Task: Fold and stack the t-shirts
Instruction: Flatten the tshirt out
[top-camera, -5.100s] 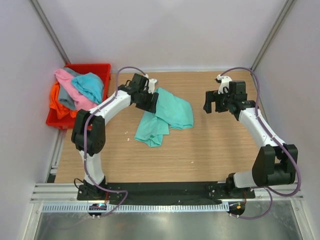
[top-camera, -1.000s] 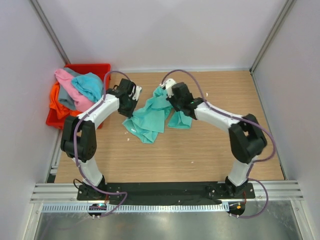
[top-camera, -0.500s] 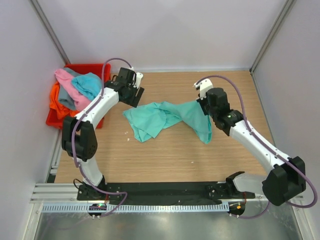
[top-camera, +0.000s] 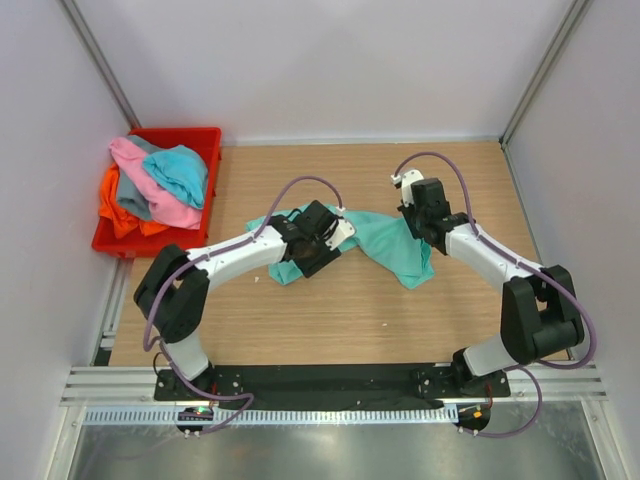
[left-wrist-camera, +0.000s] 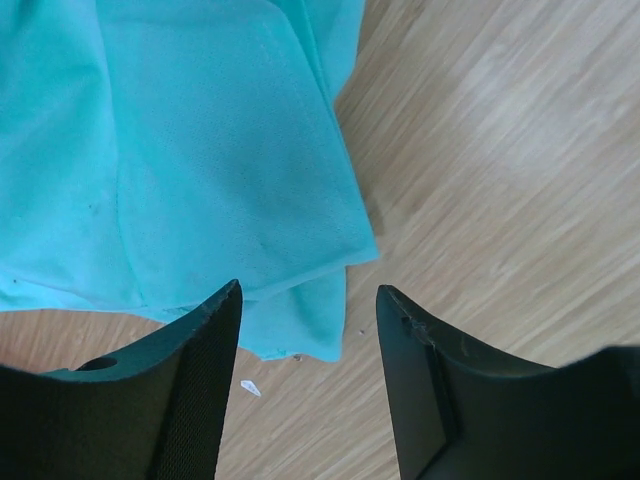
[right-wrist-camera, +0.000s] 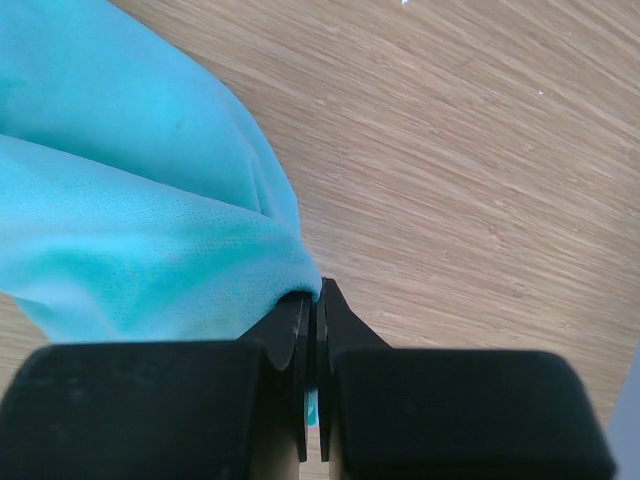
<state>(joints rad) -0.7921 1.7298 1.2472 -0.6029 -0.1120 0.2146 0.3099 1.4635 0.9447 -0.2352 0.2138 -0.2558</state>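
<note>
A mint green t-shirt (top-camera: 385, 245) lies stretched out in a crumpled band across the middle of the table. My right gripper (top-camera: 413, 222) is at its right end, shut on a fold of the cloth (right-wrist-camera: 130, 230); the right wrist view shows the fabric pinched between the jaws (right-wrist-camera: 318, 292). My left gripper (top-camera: 310, 258) hovers open over the shirt's left part. In the left wrist view a corner of the shirt (left-wrist-camera: 200, 150) lies just ahead of the gripper (left-wrist-camera: 308, 300), and nothing is between the fingers. Pink (top-camera: 150, 185), turquoise (top-camera: 182, 170), orange (top-camera: 113, 205) and grey (top-camera: 130, 197) t-shirts are piled in the bin.
The red plastic bin (top-camera: 205, 133) stands at the back left, off the table's corner. Bare wooden tabletop (top-camera: 350, 320) lies in front of the shirt. White walls close in the back and both sides. A small white scrap (left-wrist-camera: 250, 387) lies on the wood.
My left gripper let go of the shirt, opened, and swung from beside the bin to over the shirt's left part. My right gripper pulled its end rightward, stretching the shirt out.
</note>
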